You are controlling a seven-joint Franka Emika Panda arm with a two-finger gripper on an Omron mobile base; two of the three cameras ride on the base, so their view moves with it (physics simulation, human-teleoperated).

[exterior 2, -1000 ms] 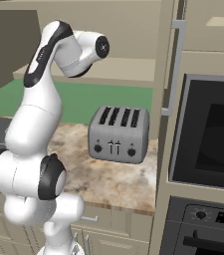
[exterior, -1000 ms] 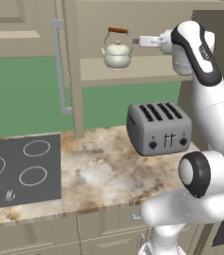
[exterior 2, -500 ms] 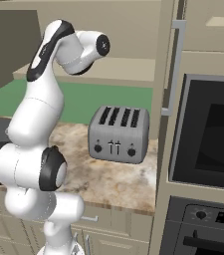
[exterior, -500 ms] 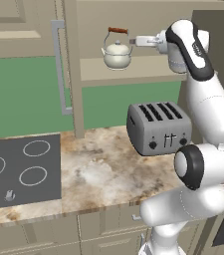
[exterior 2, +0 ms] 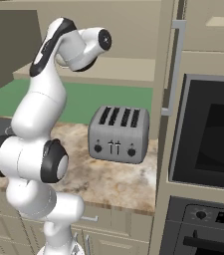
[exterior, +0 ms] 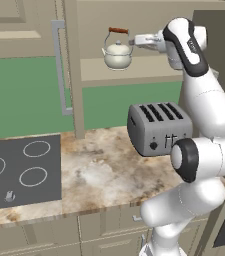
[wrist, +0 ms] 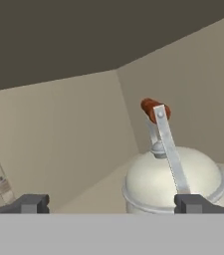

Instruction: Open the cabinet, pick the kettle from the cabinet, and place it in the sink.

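One cream kettle (exterior: 118, 55) sitting in open cabinet (exterior: 134, 70), one gripper (wrist: 111, 203) hovering wide open, holding nothing, kettle base cut off in hand view.

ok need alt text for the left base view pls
A white robot arm reaches its open gripper toward a cream-white kettle standing on the shelf of an opened beige cabinet, the fingers just short of it. Below, a grey toaster sits on a marbled counter beside a black cooktop.
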